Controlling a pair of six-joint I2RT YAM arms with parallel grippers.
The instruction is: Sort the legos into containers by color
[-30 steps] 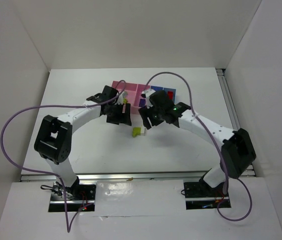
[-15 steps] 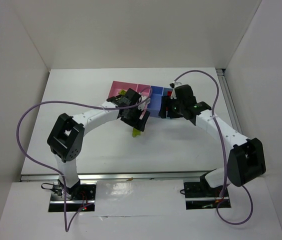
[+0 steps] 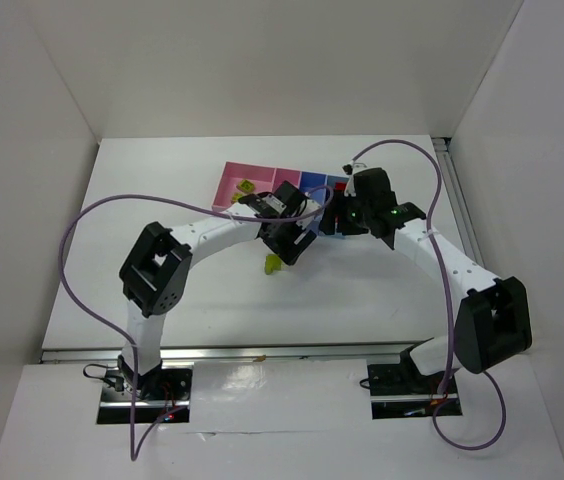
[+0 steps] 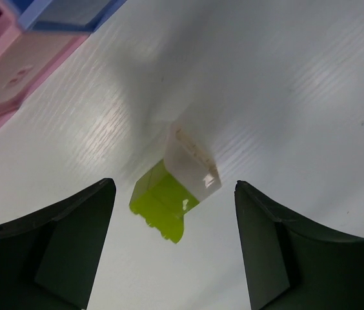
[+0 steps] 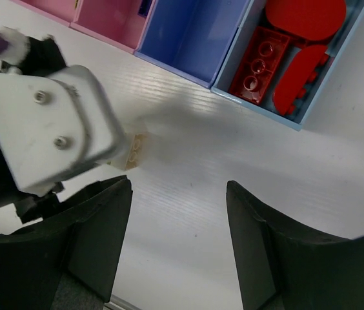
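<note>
A yellow-green lego joined to a whitish lego lies on the white table, just in front of the containers. My left gripper is open and hovers right over this pair, which sits between the fingers without touching them. In the top view the pair shows just below the left gripper. My right gripper is open and empty above bare table in front of the light blue bins. Red legos lie in the rightmost light blue bin. A yellow-green lego lies in the wide pink bin.
The second light blue bin holds nothing. A dark blue brick shows in the narrow pink bin. The left arm's wrist is close beside my right gripper and hides part of the whitish lego. White walls enclose the table.
My left gripper has swung right from the pink bin to above the yellow-green and whitish pair. My right gripper moved right to the blue bins, then stayed.
</note>
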